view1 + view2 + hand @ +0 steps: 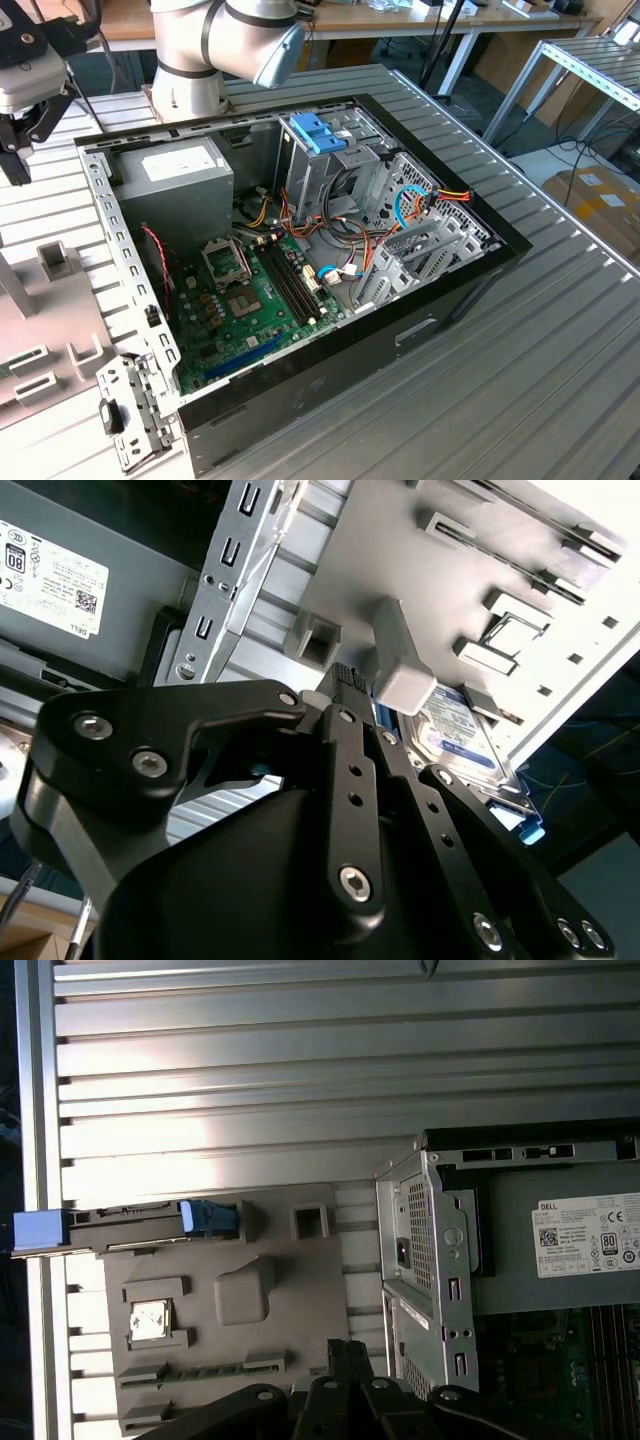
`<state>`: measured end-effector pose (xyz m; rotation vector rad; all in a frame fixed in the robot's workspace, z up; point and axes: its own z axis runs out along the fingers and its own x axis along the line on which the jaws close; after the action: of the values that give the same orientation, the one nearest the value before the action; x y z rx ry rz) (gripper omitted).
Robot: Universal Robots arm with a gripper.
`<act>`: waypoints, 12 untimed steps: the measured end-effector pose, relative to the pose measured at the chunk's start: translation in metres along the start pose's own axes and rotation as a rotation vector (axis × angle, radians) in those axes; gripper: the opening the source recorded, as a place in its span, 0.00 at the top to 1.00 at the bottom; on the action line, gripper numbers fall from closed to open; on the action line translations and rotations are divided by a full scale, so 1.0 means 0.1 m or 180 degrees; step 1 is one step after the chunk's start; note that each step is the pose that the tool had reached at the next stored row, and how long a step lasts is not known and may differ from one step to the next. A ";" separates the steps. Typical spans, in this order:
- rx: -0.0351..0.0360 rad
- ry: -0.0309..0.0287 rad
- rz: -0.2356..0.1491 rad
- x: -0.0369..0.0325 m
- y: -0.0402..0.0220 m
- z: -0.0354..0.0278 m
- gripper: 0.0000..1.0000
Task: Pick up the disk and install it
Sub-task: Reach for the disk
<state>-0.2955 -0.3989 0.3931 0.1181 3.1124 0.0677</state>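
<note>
Hovering by the grey fixture (300,1290), tool (342,1346) closed and empty, disk (120,1220) apart along the fixture's edge.

The computer case (350,370) sits on the table (540,380); beside it (exterior view's left) lies the fixture plate (290,1290), the disk (120,1222) along its edge

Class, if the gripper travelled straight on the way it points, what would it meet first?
The gripper would probably meet the grey plate first, beside its raised block, not the disk; depth is unclear.
</note>
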 end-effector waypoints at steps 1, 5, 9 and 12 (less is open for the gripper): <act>0.0000 0.0000 0.0000 0.005 0.000 0.000 0.89; 0.0000 0.0000 0.0000 0.040 -0.003 -0.001 0.89; 0.0000 0.0000 0.0000 0.066 -0.005 -0.002 0.89; 0.0000 0.0000 0.0000 0.101 -0.008 -0.003 0.89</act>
<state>-0.3056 -0.3989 0.3931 0.1180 3.1125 0.0677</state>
